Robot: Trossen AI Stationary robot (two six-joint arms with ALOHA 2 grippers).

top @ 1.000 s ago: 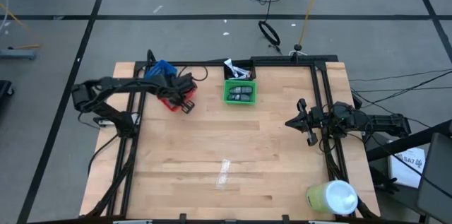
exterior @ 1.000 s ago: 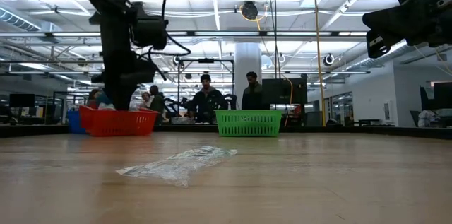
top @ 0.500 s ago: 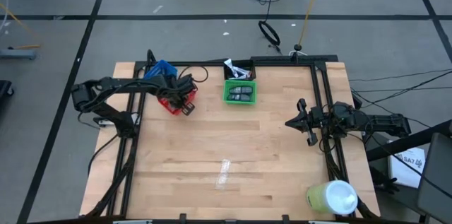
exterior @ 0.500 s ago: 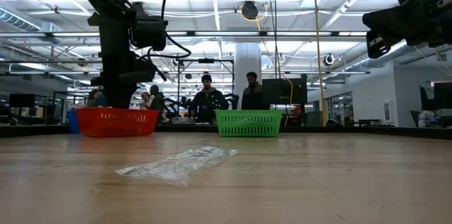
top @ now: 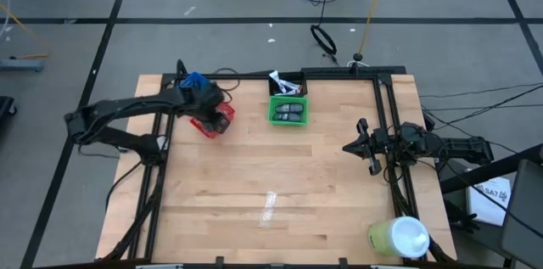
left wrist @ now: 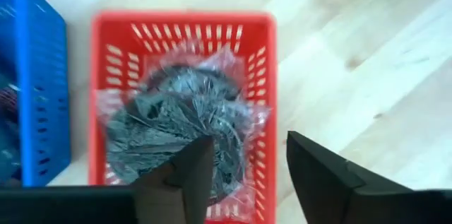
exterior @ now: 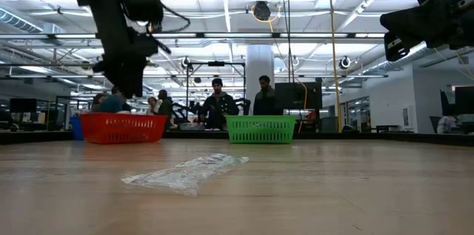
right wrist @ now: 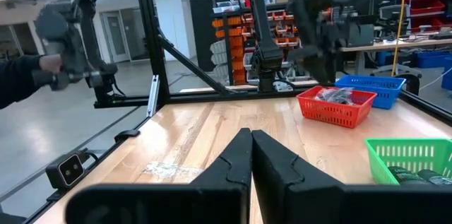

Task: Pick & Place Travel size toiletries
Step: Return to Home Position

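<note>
A red basket (left wrist: 183,19) holds dark grey round discs wrapped in clear plastic (left wrist: 176,125), which lie on its bottom. My left gripper (left wrist: 247,164) hangs open above that basket (top: 212,122), fingers pointing down and nothing between them; the low view shows it (exterior: 132,83) clear above the rim. At the far middle, a green basket (top: 288,112) holds dark grey oval pieces, and a black bin (top: 287,85) behind it holds white tubes. My right gripper (top: 366,146) waits shut over the table's right side.
A blue basket (top: 193,82) stands just beyond the red one. A clear wrapper scrap (top: 270,205) lies on the bare wood near the table's middle front. A big yellow-green cylinder (top: 399,237) stands at the near right corner. People stand in the room beyond the far edge (exterior: 216,105).
My left gripper has risen out of the red basket and now hangs above its rim, shifted slightly toward the table's left and far edges. The arm's elbow has swung out to the left. The red basket stays in place.
</note>
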